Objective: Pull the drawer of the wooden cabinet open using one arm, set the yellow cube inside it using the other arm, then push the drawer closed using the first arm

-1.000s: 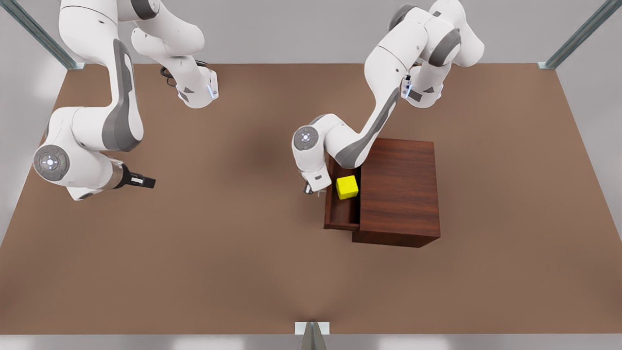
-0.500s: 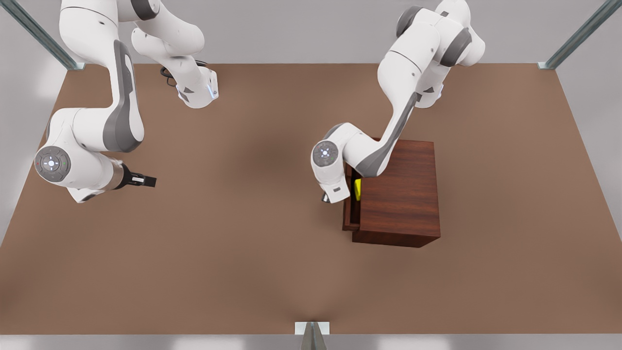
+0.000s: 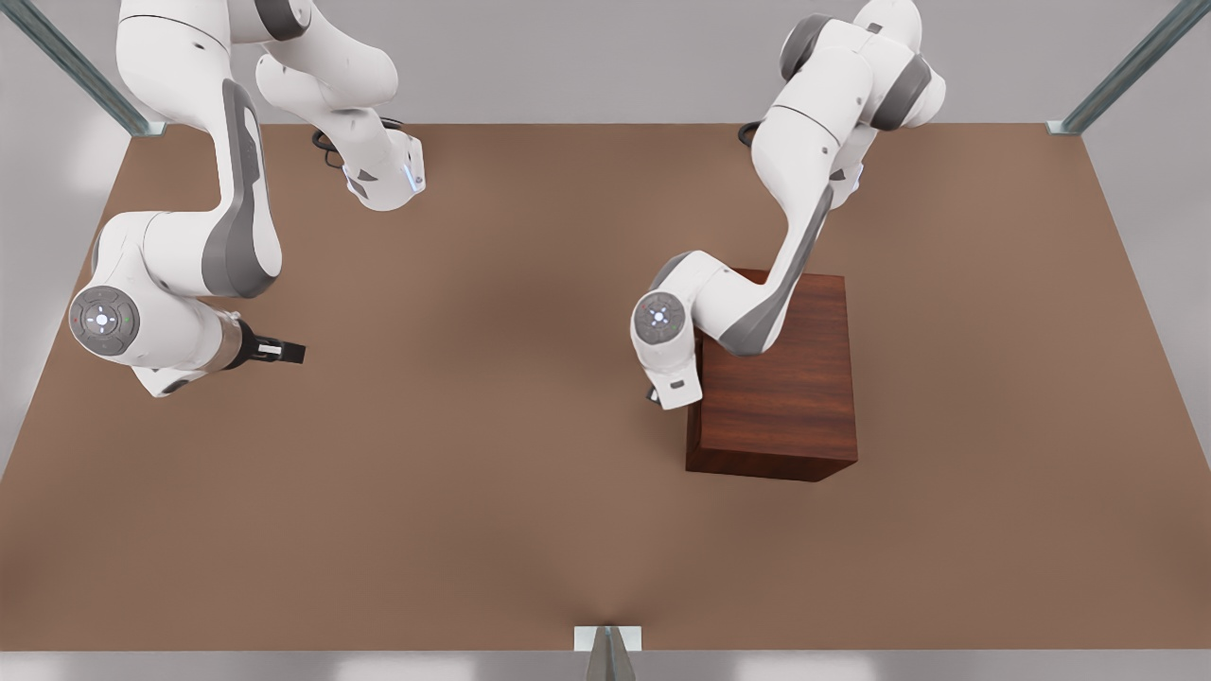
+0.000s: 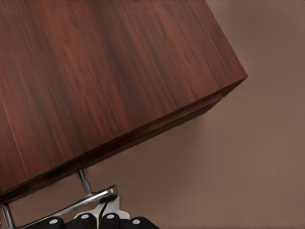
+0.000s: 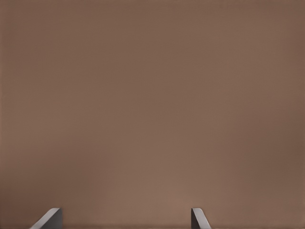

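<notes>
The wooden cabinet (image 3: 776, 378) stands on the table toward the front view's right. Its drawer (image 4: 157, 121) is pushed in flush with the cabinet's face. The yellow cube is hidden. In the left wrist view the drawer's silver handle (image 4: 71, 204) runs into my left gripper (image 4: 107, 212), which is shut on it. That same left gripper (image 3: 658, 394) sits tucked under its wrist against the cabinet's drawer side. My right gripper (image 3: 284, 353) waits far off at the front view's left, open over bare table, with its fingertips (image 5: 50, 217) spread wide.
The brown table (image 3: 473, 473) stretches wide between the two arms. Metal frame posts (image 3: 1126, 71) stand at the back corners, and a short post (image 3: 607, 648) is at the front edge.
My left gripper has pushed the drawer toward the front view's right until it shut. The yellow cube, seen inside the drawer before, has gone out of sight. The right arm barely moved.
</notes>
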You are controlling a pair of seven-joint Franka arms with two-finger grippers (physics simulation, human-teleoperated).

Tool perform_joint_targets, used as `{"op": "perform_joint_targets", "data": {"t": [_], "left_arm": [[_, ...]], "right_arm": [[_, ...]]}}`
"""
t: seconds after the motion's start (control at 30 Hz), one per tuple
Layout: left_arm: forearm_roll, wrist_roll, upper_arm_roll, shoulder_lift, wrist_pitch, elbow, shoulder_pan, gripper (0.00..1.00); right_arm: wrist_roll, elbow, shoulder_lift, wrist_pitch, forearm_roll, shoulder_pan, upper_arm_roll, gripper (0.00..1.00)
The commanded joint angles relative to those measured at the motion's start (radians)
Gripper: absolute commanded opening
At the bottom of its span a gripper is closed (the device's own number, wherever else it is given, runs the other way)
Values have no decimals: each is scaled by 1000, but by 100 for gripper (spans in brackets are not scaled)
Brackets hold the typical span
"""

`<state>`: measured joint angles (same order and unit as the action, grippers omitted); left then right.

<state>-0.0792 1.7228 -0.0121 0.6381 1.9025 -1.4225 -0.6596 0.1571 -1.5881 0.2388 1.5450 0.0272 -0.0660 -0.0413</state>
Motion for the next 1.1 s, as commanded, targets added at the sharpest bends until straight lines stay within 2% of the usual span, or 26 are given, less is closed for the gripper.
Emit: {"op": "perform_joint_targets", "data": {"t": [0.0,0.1,0.2,0.23,0.27,0.3,0.33,0.43,0.47,0.5,0.53,0.57,0.6,0.63,0.77,1.07], "left_arm": [[-1,-174,0,-3,-11,0,3,0],[2,-157,1,-2,-7,16,2,0],[95,-55,9,2,3,123,-8,0],[93,-42,9,-2,3,160,-3,63],[82,-64,3,-8,-7,175,1,100],[81,-285,-2,-49,-19,165,34,100],[81,-648,-9,-86,-183,162,87,100],[140,-1756,-22,-172,-347,151,446,100],[170,-1962,-14,-199,-358,160,495,100],[147,-1846,-11,-248,-359,175,476,100],[134,-1750,-15,-339,-338,102,477,100],[59,-1750,-14,-394,-217,-13,476,100],[59,-1804,-17,-463,-191,-108,482,100],[52,-1806,-8,-476,-166,-131,472,100],[55,-1770,-9,-430,-175,-53,452,100],[52,-1770,-11,-422,-175,-52,451,100]], "right_arm": [[-22,0,-1,0,0,0,0,100],[-22,0,-1,0,0,0,0,100],[-22,0,-1,0,0,0,0,100],[-22,0,-1,0,0,0,0,100],[-22,0,-1,0,0,0,0,100],[-22,0,-1,0,0,0,0,100],[-22,0,-1,0,0,2,0,100],[-22,0,-1,0,0,2,0,100],[-22,0,-1,0,0,2,0,100],[-22,-1,-1,0,0,2,0,100],[-24,-1,-1,0,0,2,0,100],[-24,-1,-1,0,0,2,0,100],[-24,0,-1,0,0,2,0,100],[-24,-1,-1,0,0,2,0,100],[-24,-1,-1,0,0,2,0,100],[-24,-1,-1,0,0,2,0,100]]}}
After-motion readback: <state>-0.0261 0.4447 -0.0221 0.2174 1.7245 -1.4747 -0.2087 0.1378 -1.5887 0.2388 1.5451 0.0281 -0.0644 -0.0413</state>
